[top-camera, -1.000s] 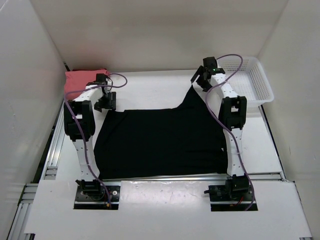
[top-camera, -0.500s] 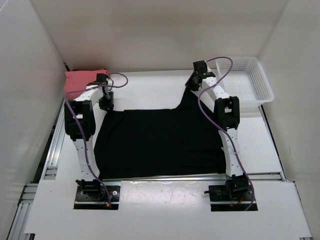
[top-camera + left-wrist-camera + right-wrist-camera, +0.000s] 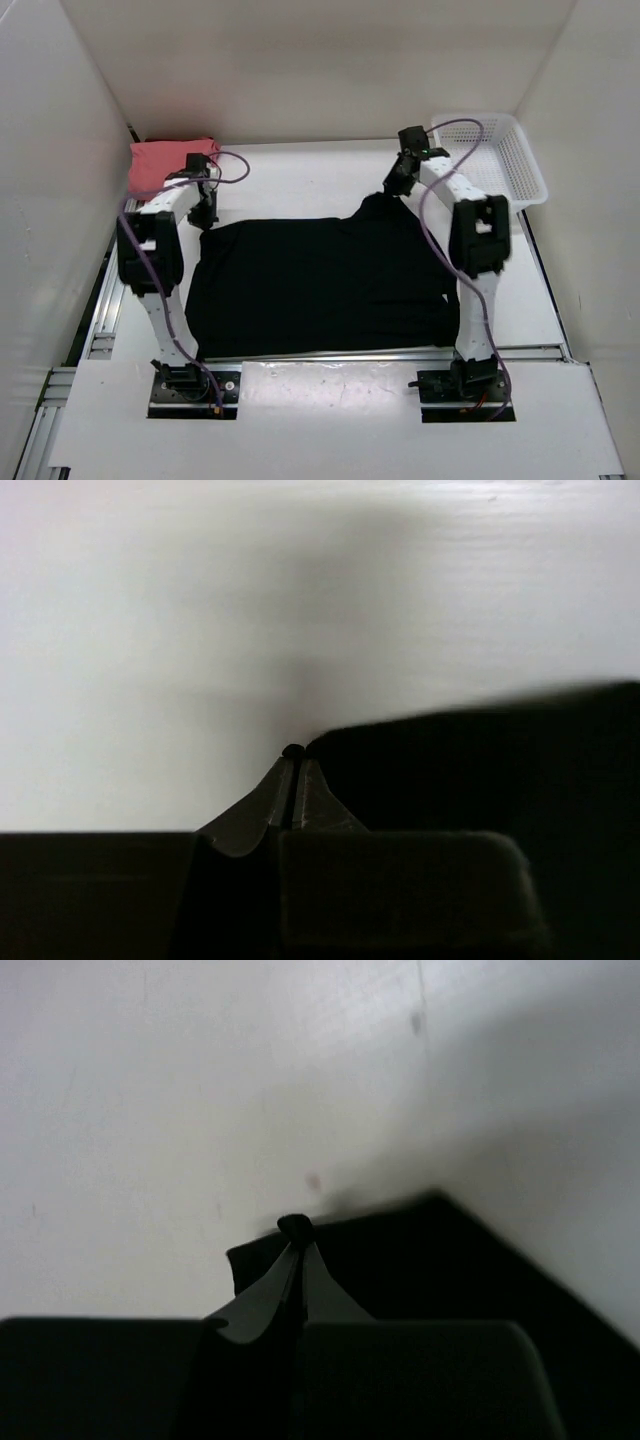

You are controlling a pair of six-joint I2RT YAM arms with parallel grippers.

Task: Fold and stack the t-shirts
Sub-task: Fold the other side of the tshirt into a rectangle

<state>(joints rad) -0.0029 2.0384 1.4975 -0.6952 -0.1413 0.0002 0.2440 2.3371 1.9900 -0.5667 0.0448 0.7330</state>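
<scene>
The left arm (image 3: 150,240) hides part of the pink shirt (image 3: 155,160) in the far corner. The right arm (image 3: 480,240) covers the right edge of the black shirt (image 3: 320,285). From above, the left gripper (image 3: 204,213) and the right gripper (image 3: 393,188) are too small to show their fingertips. In both wrist views the black cloth is blurry and runs off the picture's edge.

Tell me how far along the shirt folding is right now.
Done: a pink shirt sits folded in the far left corner. In hand: the black shirt lies spread flat, with the left fingers and right fingers pinched shut on its two far corners. Left: folding the black shirt, probably starting from those corners, then stacking it. No third shirt is in view.
</scene>
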